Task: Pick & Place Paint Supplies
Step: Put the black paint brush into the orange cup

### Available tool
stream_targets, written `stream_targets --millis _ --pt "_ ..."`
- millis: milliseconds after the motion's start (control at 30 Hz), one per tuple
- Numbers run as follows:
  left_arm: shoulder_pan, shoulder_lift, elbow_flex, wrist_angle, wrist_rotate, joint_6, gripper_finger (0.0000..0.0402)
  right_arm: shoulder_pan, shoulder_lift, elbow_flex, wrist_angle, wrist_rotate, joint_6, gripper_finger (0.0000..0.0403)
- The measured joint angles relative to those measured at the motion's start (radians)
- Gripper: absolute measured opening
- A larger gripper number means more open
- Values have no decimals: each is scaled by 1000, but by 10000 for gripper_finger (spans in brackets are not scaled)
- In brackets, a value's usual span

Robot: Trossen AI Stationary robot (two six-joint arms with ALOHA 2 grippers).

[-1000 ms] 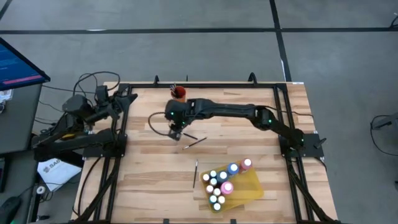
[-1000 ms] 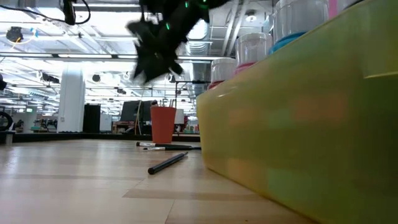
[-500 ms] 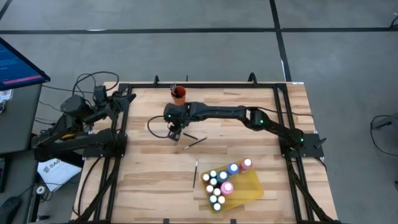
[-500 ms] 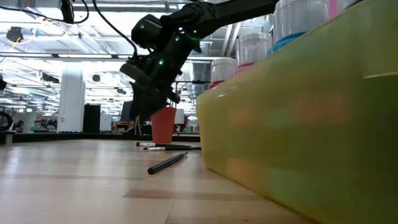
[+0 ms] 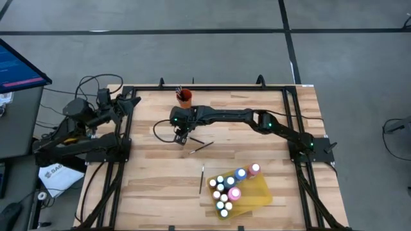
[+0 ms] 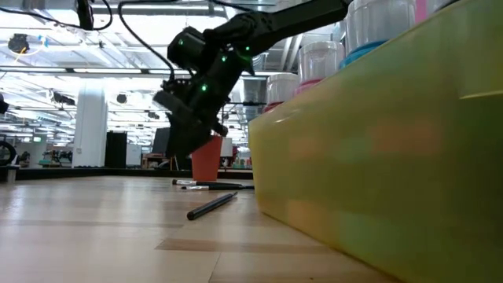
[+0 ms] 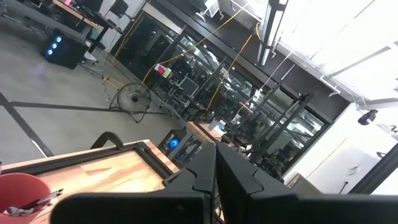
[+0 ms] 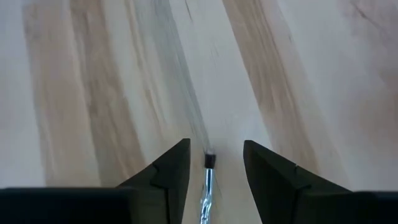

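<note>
Right arm stretched toward frame centre, I see.
Right gripper points down, jaws apart, straddling a brush, not gripping.

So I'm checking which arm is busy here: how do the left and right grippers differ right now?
The right gripper reaches out over the middle of the table, down low, while the left gripper sits folded back at the table's left edge. The right one is open, its fingers either side of a paintbrush; the left one is shut on nothing. Both are dark two-finger grippers.
</note>
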Motion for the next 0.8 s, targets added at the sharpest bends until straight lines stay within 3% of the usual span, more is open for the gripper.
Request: stream_targets --millis 300,800 --pt "0 0 0 -3 0 0 3 -13 0 -115 102 29 11 145" --pt "0 0 -1 -8 0 13 3 5 54 -109 131 23 26 145"
